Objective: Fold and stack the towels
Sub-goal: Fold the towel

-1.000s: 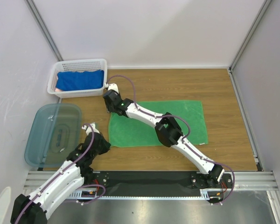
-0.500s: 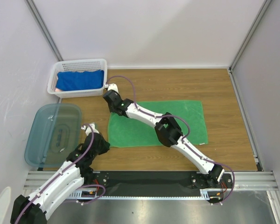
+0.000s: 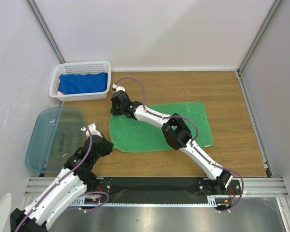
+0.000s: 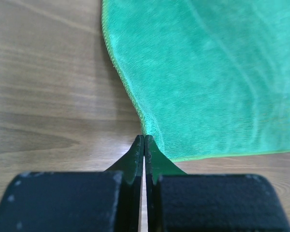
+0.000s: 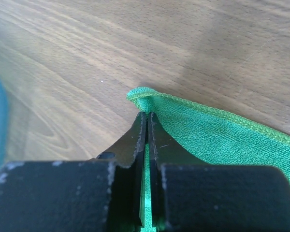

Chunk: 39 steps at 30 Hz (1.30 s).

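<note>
With left fingers clamped on the near-left corner and right fingers on the far-left corner of the green towel, spread on the bench, lift both evenly, seemingly by thin bites, and carry rightward, edges aligned.

Nothing for you to read right now, operator. The only mark you've got is a dark oval on the translucent teal-blue plastic tub at the left of the brown wood-grain bench, too small to make out. The bright green terry-cloth towel shows you plain weave only.
</note>
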Each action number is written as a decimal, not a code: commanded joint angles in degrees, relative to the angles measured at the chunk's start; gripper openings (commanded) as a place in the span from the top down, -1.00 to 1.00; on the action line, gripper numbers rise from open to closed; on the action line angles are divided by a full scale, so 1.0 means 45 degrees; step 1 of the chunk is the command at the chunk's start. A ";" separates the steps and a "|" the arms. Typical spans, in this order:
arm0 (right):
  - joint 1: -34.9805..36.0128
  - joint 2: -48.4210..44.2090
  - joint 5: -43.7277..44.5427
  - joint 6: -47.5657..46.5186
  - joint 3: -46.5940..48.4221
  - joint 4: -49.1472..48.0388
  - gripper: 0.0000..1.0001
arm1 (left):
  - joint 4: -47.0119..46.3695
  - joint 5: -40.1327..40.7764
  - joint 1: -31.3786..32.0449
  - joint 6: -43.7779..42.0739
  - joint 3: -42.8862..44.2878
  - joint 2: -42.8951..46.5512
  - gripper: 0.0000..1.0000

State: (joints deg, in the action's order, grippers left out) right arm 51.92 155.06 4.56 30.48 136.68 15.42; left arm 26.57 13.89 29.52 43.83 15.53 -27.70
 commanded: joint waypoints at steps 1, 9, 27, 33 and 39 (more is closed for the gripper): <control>-0.0189 -0.1526 -0.0797 0.0668 -0.0139 -0.0946 1.00 | 0.0151 0.0176 0.0179 -0.0268 0.0943 0.0082 0.99; -0.1225 -0.3715 -0.2087 0.0708 -0.2482 -0.2039 1.00 | -0.0199 0.0078 0.1271 -0.0658 0.2076 0.0005 1.00; -0.4737 -0.8693 -0.4389 -0.0796 -0.8631 -0.2294 1.00 | -0.2992 0.2440 0.6738 -0.0931 0.6546 -0.7234 1.00; -0.5814 -0.9965 -0.4179 -0.1362 -0.9923 -0.1534 1.00 | -0.3812 0.2246 0.7308 -0.0972 0.7935 -0.8882 0.99; -0.6304 -1.0943 -0.3922 -0.2025 -1.0784 -0.1181 1.00 | -0.4068 0.2555 0.7327 -0.0542 0.8093 -0.8923 0.99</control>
State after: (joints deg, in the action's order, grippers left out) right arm 23.27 109.75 -13.74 24.71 88.20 10.09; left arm 10.87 23.88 62.00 40.56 49.52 -69.19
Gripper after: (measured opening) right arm 0.019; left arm 0.007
